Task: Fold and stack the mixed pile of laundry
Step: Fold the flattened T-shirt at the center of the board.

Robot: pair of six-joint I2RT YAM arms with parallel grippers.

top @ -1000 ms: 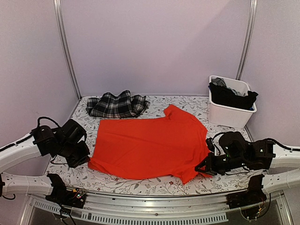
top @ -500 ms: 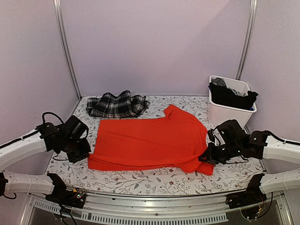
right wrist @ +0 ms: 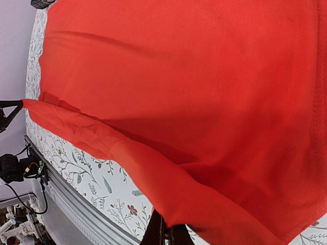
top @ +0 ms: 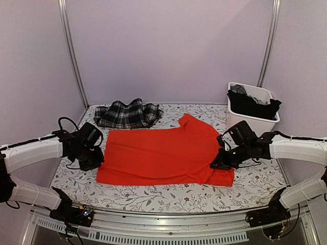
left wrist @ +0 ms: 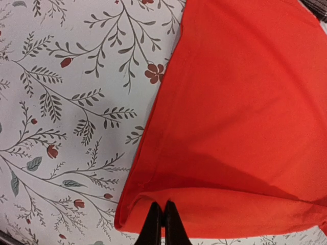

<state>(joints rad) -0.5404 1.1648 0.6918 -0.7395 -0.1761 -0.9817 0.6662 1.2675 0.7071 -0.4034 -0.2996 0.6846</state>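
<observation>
Both arms have swung inward from the near edge of the bench [top: 153,200] over the past second, drawing the near hem of the orange-red shirt [top: 163,153] away from that edge and doubling it over the body of the garment, so that more of the floral cloth [top: 168,204] now shows in front of it. The left end effector [top: 98,165] is clenched on the shirt's near left corner. Its wrist camera shows the two dark fingers [left wrist: 156,224] pressed together, with a rolled band of red fabric bunched around them and the patterned cloth to the left. The right end effector [top: 215,165] is likewise clamped on the near right corner, and its fingers [right wrist: 156,232] meet at the lower edge of a folded strip of shirt that runs leftward across the wrist view. The shirt lies spread across the middle of the bench, its collar end toward the far right and its near edge raised slightly where the two end effectors pinch it. Behind it, at the far left of the bench, a black-and-white plaid garment [top: 127,115] lies in a loose, flattened heap, clear of the shirt. At the far right corner stands a white bin [top: 250,125], with dark garments [top: 253,104] heaped inside and draped over its rim.
</observation>
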